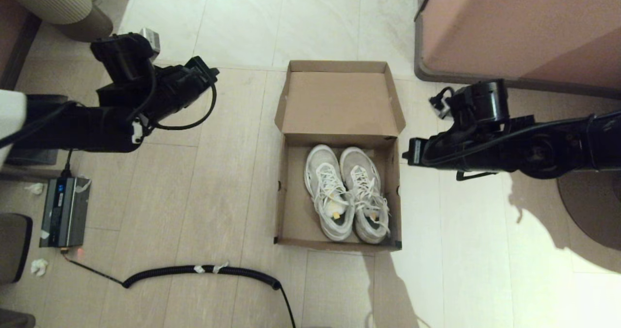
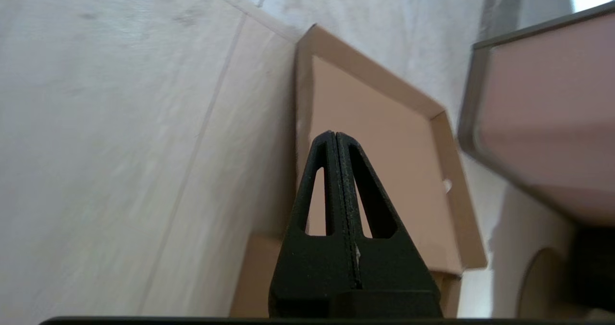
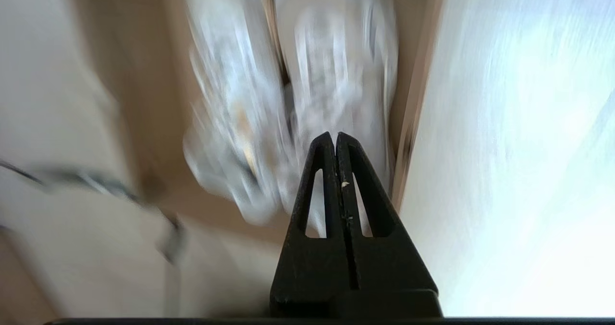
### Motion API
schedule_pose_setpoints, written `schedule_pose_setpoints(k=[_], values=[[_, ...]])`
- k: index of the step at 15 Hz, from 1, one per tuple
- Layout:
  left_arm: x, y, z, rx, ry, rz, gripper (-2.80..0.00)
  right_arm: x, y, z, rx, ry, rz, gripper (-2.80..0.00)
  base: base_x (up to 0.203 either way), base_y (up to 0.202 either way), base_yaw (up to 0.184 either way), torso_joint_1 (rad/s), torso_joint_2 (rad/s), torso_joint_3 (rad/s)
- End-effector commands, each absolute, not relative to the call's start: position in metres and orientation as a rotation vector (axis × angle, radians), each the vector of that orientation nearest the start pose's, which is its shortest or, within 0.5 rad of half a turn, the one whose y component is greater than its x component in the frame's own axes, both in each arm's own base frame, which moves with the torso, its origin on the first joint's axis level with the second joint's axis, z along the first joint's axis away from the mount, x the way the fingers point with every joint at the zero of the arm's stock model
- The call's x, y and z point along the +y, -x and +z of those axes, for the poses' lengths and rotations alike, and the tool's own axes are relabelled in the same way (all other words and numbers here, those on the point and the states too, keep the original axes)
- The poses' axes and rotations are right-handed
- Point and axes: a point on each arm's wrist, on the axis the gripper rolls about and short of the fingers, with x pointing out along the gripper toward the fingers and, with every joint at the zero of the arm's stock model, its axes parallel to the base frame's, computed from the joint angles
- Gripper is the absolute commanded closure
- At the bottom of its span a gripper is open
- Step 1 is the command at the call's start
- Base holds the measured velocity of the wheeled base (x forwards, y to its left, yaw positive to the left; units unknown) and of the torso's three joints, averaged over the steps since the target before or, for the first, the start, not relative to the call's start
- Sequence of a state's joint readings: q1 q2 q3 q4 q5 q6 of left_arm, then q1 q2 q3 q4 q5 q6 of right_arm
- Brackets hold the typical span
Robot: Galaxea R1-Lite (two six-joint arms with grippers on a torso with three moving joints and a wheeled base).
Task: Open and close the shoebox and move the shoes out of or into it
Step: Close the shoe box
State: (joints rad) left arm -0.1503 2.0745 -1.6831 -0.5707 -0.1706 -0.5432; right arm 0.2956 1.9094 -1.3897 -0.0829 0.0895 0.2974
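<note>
The brown cardboard shoebox (image 1: 281, 192) stands open on the floor in the middle of the head view. Its lid (image 1: 339, 102) is folded back on the far side. Both white-and-grey sneakers (image 1: 347, 192) lie side by side inside, toes toward the lid. My left gripper (image 1: 209, 71) hovers shut and empty, off to the left of the lid; its wrist view shows that gripper (image 2: 335, 135) with the lid (image 2: 384, 123) beyond. My right gripper (image 1: 411, 153) hangs shut and empty just right of the box. Its wrist view has that gripper (image 3: 335, 135) over the blurred sneakers (image 3: 336, 51).
A brown cabinet (image 1: 524, 27) stands at the back right, close to the lid's corner. A coiled black cable (image 1: 204, 270) lies on the floor in front of the box. A grey power unit (image 1: 63, 211) sits at the left, and a round dark base (image 1: 592, 206) at the right.
</note>
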Motion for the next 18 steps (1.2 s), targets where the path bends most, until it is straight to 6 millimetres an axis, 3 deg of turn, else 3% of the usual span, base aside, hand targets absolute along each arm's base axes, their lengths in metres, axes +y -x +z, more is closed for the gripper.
schedule_pose_setpoints(k=[1,4,7,9,12,15,18], values=[[-0.072,-0.475,0.244,-0.040,0.572,-0.393,0.00,0.089,-0.392,0.227,0.447,-0.316,0.356,0.00,0.000,0.000,0.000,0.000,0.00,0.000],[-0.072,-0.501,0.209,0.097,0.652,-0.690,0.00,0.064,-0.458,0.200,0.380,-0.410,0.383,0.00,0.000,0.000,0.000,0.000,0.00,0.000],[-0.073,-0.510,0.196,0.036,0.711,-0.832,0.00,0.044,-0.503,0.183,0.253,-0.501,0.393,0.00,0.000,0.000,0.000,0.000,0.00,0.000],[-0.076,-0.514,0.183,0.029,0.739,-0.908,0.00,0.025,-0.515,0.179,0.210,-0.561,0.372,0.00,0.000,0.000,0.000,0.000,0.00,0.000],[-0.092,-0.517,0.163,0.042,0.706,-0.927,0.00,0.013,-0.523,0.172,0.100,-0.562,0.350,0.00,0.000,0.000,0.000,0.000,0.00,0.000],[-0.104,-0.521,0.143,0.076,0.700,-0.933,0.00,0.016,-0.528,0.158,0.112,-0.635,0.324,0.00,0.000,0.000,0.000,0.000,0.00,0.000],[-0.104,-0.523,0.136,0.071,0.692,-0.912,0.00,0.026,-0.530,0.151,0.143,-0.676,0.359,0.00,0.000,0.000,0.000,0.000,0.00,0.000]])
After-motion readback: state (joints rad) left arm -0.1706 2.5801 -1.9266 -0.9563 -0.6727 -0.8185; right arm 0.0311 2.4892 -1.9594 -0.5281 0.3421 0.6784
